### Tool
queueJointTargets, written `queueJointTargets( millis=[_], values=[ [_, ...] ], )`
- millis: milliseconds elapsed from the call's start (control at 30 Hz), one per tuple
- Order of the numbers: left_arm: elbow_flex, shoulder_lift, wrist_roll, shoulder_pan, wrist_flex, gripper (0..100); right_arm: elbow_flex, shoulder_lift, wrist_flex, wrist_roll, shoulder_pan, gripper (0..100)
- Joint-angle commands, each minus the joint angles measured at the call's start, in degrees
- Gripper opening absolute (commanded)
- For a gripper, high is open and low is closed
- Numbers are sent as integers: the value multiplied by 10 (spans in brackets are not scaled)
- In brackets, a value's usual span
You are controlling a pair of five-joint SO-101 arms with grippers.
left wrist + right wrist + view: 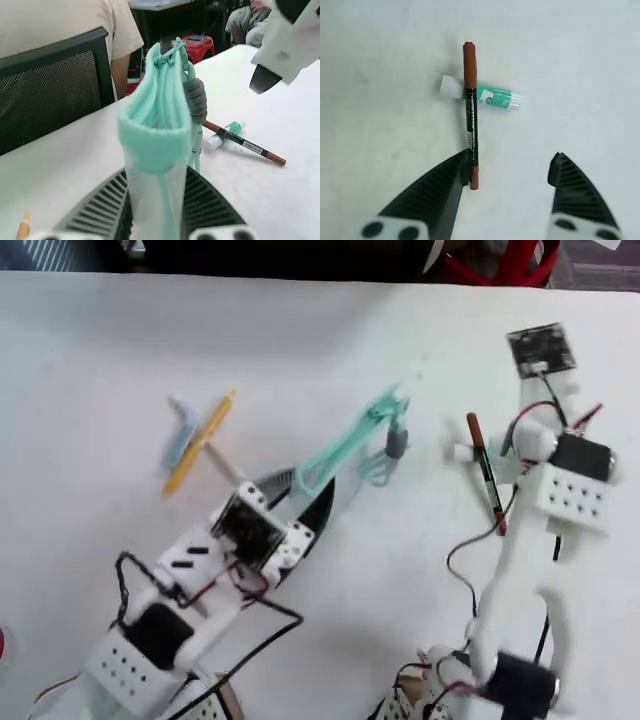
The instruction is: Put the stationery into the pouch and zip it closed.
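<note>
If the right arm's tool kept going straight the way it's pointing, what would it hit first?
Probably the brown pen, its near end right beside the open right tool. The green-and-white tube lies farther on. Depth is unclear; it may meet the table first.

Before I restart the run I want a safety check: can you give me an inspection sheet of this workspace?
surface: white table
job's things: mint pouch held; grey cord toggle attached to it; brown marker lying across green tube; yellow pen crossing blue item
clutter: nothing seen
grippers: left gripper shut on pouch; right gripper open above marker
cables: red and black wires along both arms
surroundings: mesh chair, red stool beyond the table
</note>
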Motion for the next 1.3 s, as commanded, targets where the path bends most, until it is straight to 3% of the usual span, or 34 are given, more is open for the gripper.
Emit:
queueJointTargets(
  millis=[0,167,267,400,600,767,967,1133,1267],
  values=[
    [-36,112,4,-1,-21,76,-24,62,-46,9,-20,241],
    [25,151,4,-1,-151,76,-23,145,-87,13,-57,239],
    [61,137,4,-1,-190,76,-27,195,-95,14,-63,191],
    [81,94,8,-2,-175,82,-27,228,-136,14,-55,142],
    [87,-20,9,-2,-68,223,-27,249,-175,13,-39,170],
    [89,-91,9,-2,-19,216,-27,268,-198,13,-41,170],
    [134,-95,6,-2,-87,215,-27,272,-196,13,-39,157],
    [142,-95,5,-2,-112,214,-27,272,-199,13,-37,12],
    [142,-95,4,0,-112,214,-27,272,-200,13,-37,32]
  ],
)
